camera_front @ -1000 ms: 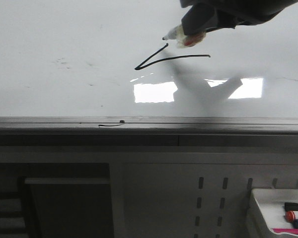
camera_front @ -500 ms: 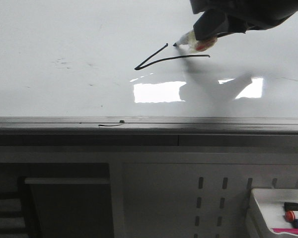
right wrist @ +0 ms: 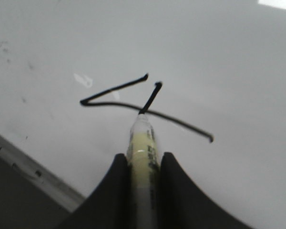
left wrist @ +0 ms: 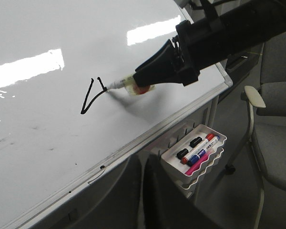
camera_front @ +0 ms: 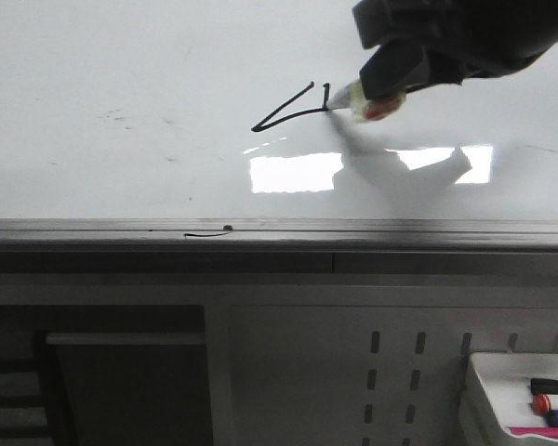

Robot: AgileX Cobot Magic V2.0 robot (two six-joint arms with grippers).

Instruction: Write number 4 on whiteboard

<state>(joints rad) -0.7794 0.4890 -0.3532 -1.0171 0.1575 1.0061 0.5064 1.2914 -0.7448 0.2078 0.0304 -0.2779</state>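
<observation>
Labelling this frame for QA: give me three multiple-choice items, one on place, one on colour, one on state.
1. Where is the marker tip?
A. On the tray
B. On the whiteboard, at the number 4
C. On the grey rail

2. What colour are the drawn lines?
A. Black
B. Red
C. Blue

3. What is the right gripper doing?
A. Open, holding nothing
B. Shut on the marker
C. Out of view

Answers: 1 B, the tip meets the short stroke at the long bar; 2 A, every stroke is black; 3 B, both fingers flank the barrel.
</observation>
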